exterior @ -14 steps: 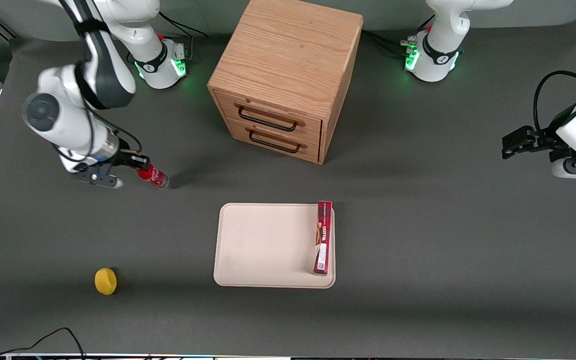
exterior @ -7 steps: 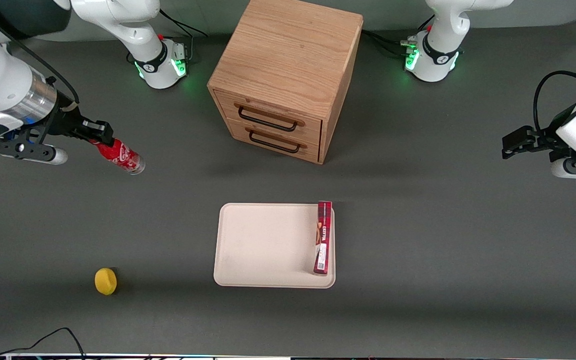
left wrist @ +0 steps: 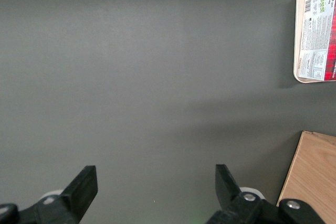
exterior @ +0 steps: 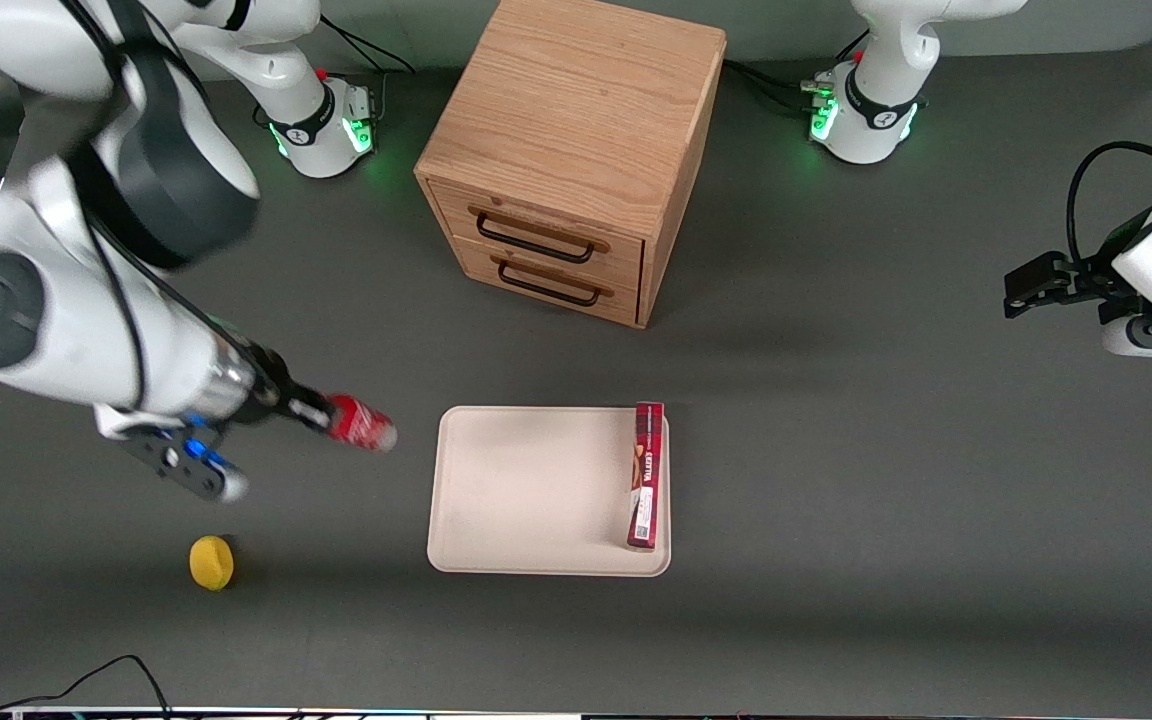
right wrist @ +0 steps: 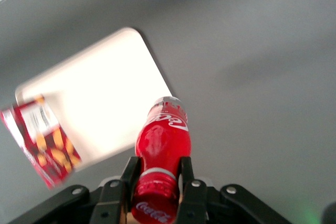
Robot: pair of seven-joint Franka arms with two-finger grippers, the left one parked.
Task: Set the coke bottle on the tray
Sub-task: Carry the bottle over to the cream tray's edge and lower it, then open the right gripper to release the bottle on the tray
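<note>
Beside flat tray (exterior: 536, 490): end effector (exterior: 321, 417) gripping bottle (exterior: 361, 424).

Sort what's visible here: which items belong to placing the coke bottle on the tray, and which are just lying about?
Belongs to the job:
- coke bottle, held off the table
- gripper, shut on the bottle's neck, beside the tray toward the working arm's end
- tray, bottle not yet on it

Lying about:
- red box on the tray
- yellow ball
- wooden drawer cabinet

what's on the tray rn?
Only a red box, lying along the tray's edge toward the parked arm. The surface under it is covered. The bottle is in the claw, not over the tray.
</note>
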